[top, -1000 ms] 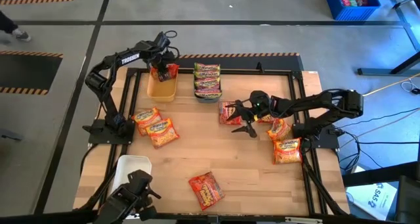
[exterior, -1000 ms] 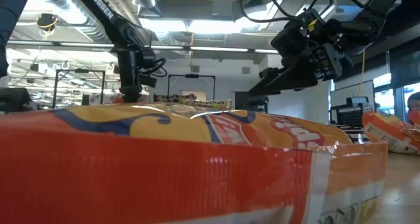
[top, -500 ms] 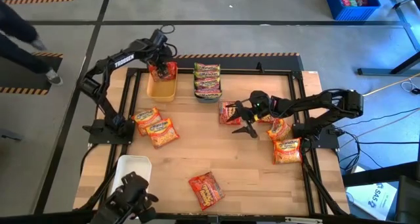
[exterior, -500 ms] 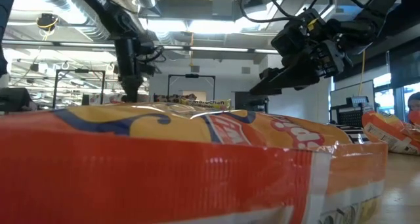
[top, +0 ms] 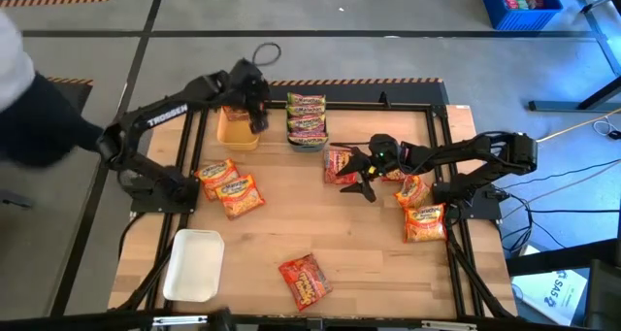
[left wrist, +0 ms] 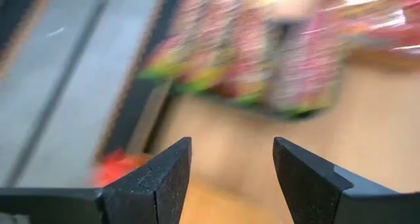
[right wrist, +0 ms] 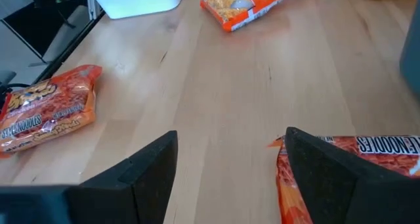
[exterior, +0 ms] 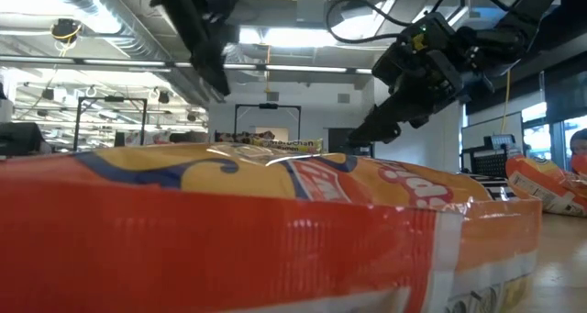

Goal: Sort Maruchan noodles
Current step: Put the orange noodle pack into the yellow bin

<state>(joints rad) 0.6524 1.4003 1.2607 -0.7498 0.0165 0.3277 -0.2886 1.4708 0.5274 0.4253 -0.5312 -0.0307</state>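
Lying beside right tool [top: 361,179]: red packet [top: 339,166]

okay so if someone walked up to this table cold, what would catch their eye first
Probably the bright ramen packets strewn over the wooden table, with a green-edged stack packed in a tray at the far edge. Next, the two dark arms: the left gripper, open and empty, by the yellow tray; the right gripper, open, over a red packet mid-table.

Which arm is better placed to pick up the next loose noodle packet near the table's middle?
The right, probably. The right gripper hangs open directly beside the red packet, whose edge shows next to its fingers in the wrist view. The left gripper, open and empty, is far off by the yellow tray.
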